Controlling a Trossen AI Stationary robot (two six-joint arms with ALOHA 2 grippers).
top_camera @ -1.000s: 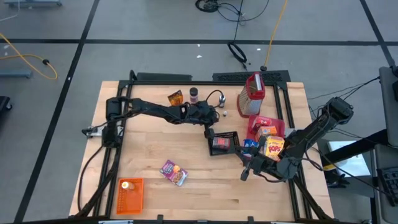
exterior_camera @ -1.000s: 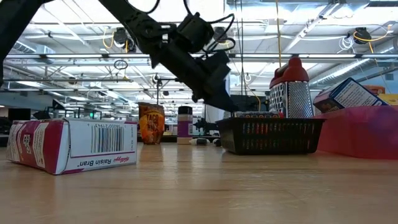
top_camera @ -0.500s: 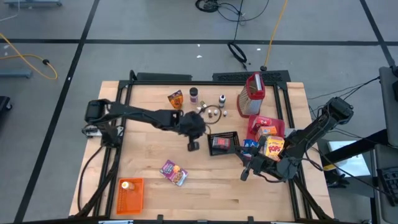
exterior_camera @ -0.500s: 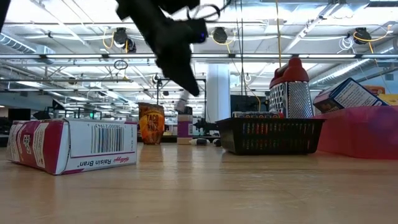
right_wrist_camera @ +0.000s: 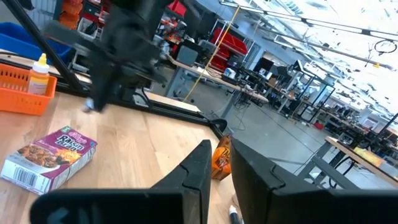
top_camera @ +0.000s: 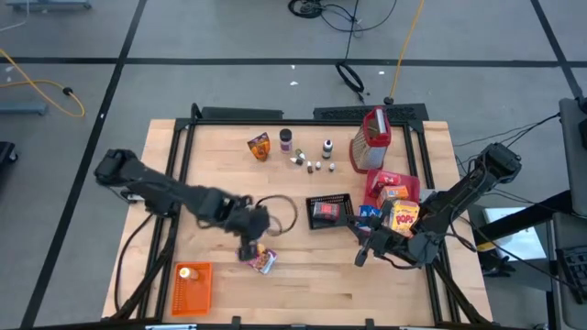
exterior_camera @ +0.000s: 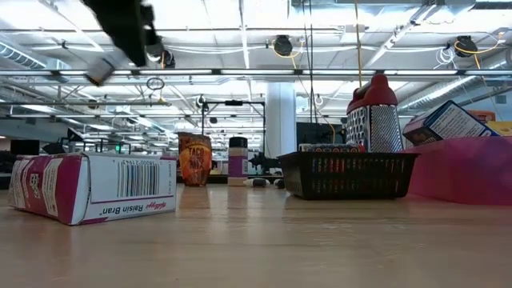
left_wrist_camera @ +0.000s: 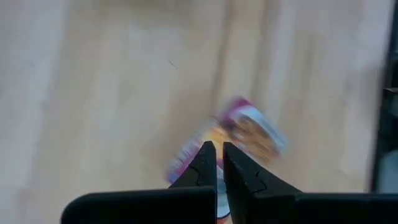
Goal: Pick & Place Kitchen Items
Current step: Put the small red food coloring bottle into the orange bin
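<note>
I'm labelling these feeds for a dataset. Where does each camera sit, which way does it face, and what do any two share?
High: overhead, straight down on the table; both arms show.
Low: at tabletop height, level across; the left arm shows above the Raisin Bran box.
Left wrist: on the left arm, facing down at the box past the shut left gripper.
Right wrist: on the right arm, facing across the table past the right gripper.
Shared: all four views show the Raisin Bran box.

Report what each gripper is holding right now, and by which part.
The left gripper is shut on a small, thin bottle above the purple Raisin Bran cereal box, which lies on the table. The right gripper is empty, near the table's right edge.
</note>
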